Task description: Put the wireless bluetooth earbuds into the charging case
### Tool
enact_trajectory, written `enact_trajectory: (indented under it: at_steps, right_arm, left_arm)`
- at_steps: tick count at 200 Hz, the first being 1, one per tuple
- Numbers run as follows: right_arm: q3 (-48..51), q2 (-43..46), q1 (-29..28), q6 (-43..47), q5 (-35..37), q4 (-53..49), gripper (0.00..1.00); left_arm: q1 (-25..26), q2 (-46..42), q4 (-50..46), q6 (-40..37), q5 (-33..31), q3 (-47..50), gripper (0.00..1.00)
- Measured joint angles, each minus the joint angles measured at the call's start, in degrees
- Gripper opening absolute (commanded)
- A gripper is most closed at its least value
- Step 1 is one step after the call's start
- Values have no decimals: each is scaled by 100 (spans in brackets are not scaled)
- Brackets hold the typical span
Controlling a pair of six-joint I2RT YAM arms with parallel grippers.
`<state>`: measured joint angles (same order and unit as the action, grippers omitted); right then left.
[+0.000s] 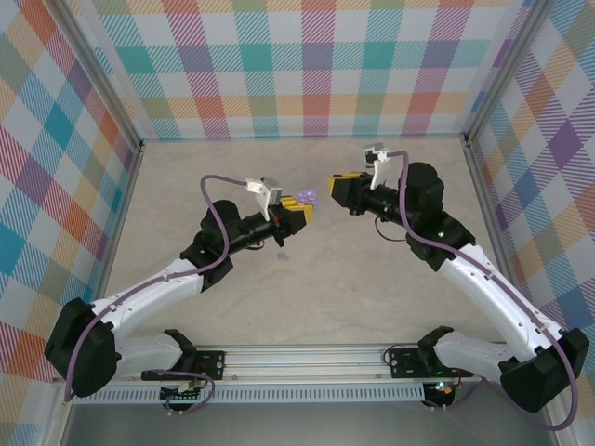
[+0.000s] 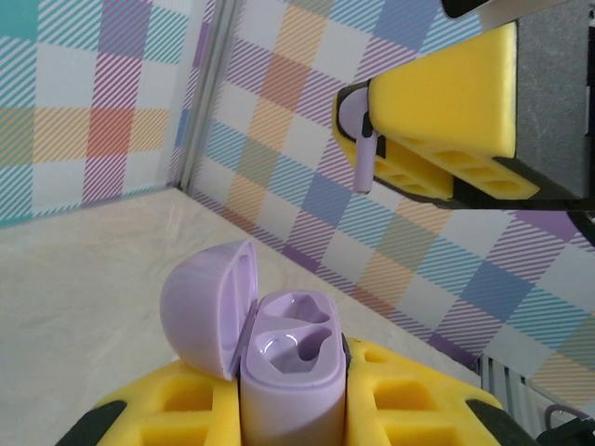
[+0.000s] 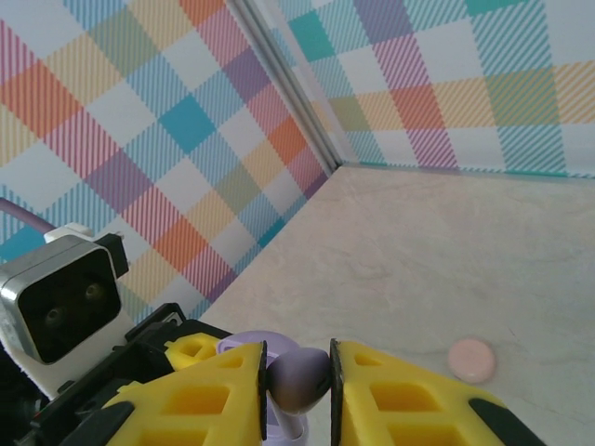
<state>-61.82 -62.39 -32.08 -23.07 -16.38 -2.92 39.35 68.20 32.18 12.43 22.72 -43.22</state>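
Observation:
My left gripper (image 1: 299,208) is shut on the purple charging case (image 2: 290,390) and holds it above the table, hinged lid (image 2: 206,307) open. Both paler lilac sockets (image 2: 290,342) are bare. My right gripper (image 3: 298,379) is shut on a lilac earbud (image 3: 299,372), stem pointing down. In the left wrist view this earbud (image 2: 363,149) hangs in the right gripper's yellow fingers (image 2: 446,102), above and slightly right of the open case, apart from it. The case lid (image 3: 244,346) peeks out just below the right gripper's fingers. A second earbud (image 1: 283,255) lies on the table under the left arm.
A salmon-pink round disc (image 3: 471,359) lies on the beige table (image 1: 372,269), to the right in the right wrist view. Plaid walls (image 1: 316,65) enclose the table on three sides. The left wrist camera (image 3: 60,297) sits close to the right gripper.

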Motion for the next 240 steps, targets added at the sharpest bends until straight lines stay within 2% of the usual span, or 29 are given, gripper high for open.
enact_trajectory:
  at_steps: [62,240]
  right_arm:
    - [-42,-13,-238,-2,-179,170,23]
    - [-162,-273,-516,153,-210,177,23]
  left_arm:
    - [72,94,396,0,136,2,5]
    - [107,162,400,153,186,-35,5]
